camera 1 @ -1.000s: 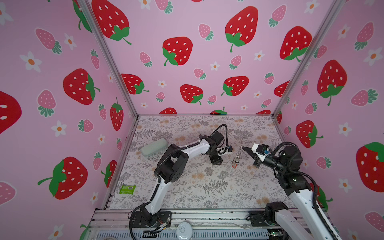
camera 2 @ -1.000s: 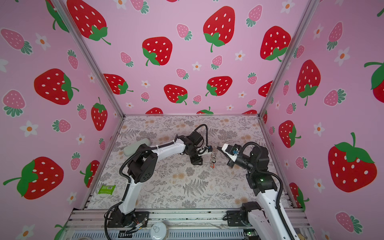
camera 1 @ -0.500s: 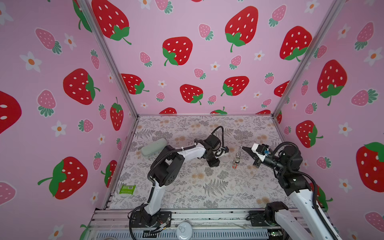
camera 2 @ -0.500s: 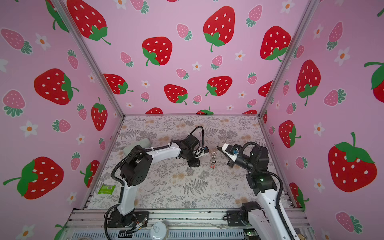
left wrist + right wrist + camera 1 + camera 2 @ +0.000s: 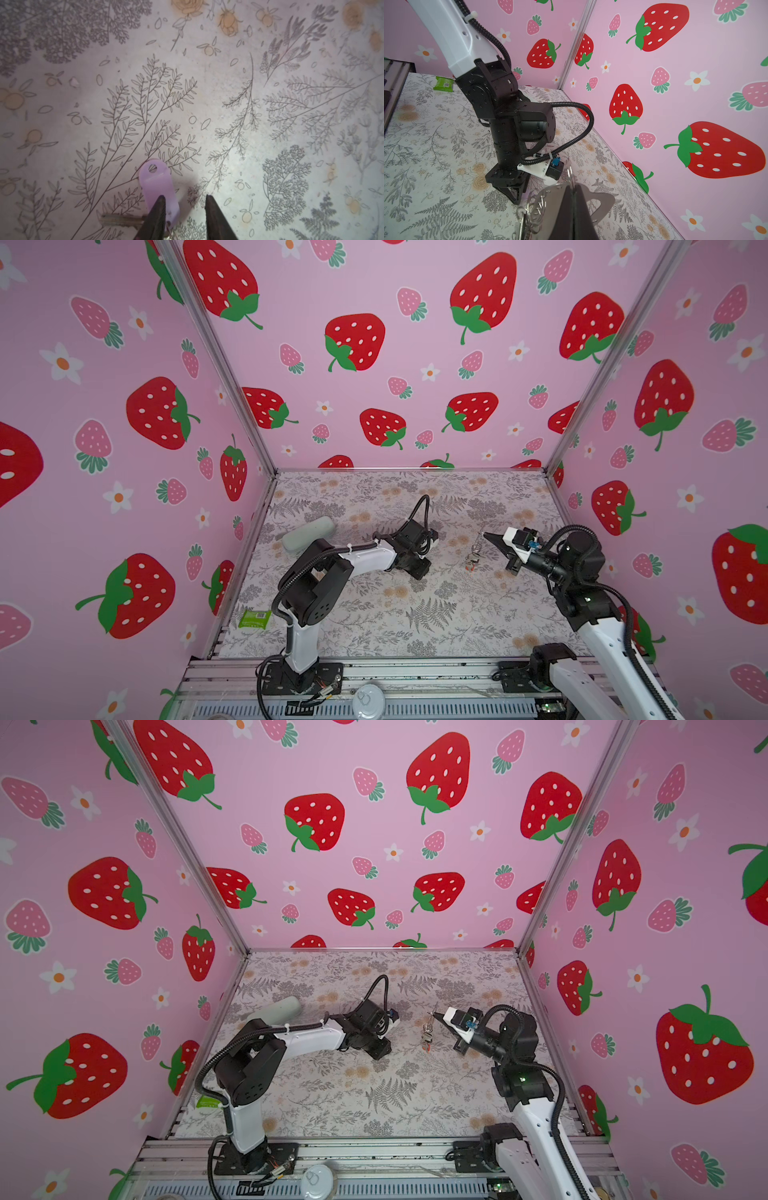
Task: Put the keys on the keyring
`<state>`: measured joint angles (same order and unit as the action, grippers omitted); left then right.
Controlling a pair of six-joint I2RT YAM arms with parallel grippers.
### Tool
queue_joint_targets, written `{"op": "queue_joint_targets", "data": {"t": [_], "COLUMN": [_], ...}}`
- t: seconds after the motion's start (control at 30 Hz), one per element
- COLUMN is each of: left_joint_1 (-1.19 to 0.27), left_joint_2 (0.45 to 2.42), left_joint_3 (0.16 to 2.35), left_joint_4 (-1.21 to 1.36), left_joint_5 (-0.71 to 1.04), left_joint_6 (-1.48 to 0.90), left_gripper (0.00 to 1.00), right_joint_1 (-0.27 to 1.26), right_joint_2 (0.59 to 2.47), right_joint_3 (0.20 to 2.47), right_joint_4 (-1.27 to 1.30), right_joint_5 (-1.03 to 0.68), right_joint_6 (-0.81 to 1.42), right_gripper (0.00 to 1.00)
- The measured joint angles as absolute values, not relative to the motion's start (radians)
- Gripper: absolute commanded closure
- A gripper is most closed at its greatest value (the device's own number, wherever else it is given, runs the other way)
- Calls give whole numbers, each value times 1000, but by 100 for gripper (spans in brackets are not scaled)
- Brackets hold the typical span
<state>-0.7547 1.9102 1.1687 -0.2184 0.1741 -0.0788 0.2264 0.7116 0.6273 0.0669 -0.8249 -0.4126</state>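
1. The left claw [image 5: 184, 198] stood apart, tips low over the floral table [image 5: 228, 104], one finger overlapping the lilac-tagged key [image 5: 155, 185] lying flat mid-table.
2. The right claw [image 5: 572, 188] was clamped together on the keyring [image 5: 570, 175], held up right of centre.
3. A red-tagged key [image 5: 469, 568] hung below the ring on its chain.

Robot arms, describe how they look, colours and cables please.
The left arm and right arm have white link shells and black joints, with black ribbed cable conduits tied on. The left gripper and right gripper are dark and taper to points.
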Motion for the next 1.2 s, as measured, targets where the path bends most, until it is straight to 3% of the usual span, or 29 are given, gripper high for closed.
{"op": "queue_joint_targets", "data": {"t": [0.27,0.57,0.83,1.2], "left_joint_1": [-764,-783,-862,-876], "left_joint_2": [1834,1706,1702,1756], "left_joint_3": [1163,982,836,829], "left_joint_4": [-208,-66,47,145], "left_joint_5": [86,2,-59,-121], "left_joint_6": [-148,-165,-162,-154], "left_gripper": [55,58,58,60], "right_joint_1": [226,226,226,226], "right_joint_2": [717,712,713,713], "right_joint_3": [627,621,621,621], "right_joint_4": [67,69,72,67], "right_joint_5": [-831,-831,-836,-836], "right_joint_6": [-413,-413,-413,-413], "right_gripper": [100,100,100,100]}}
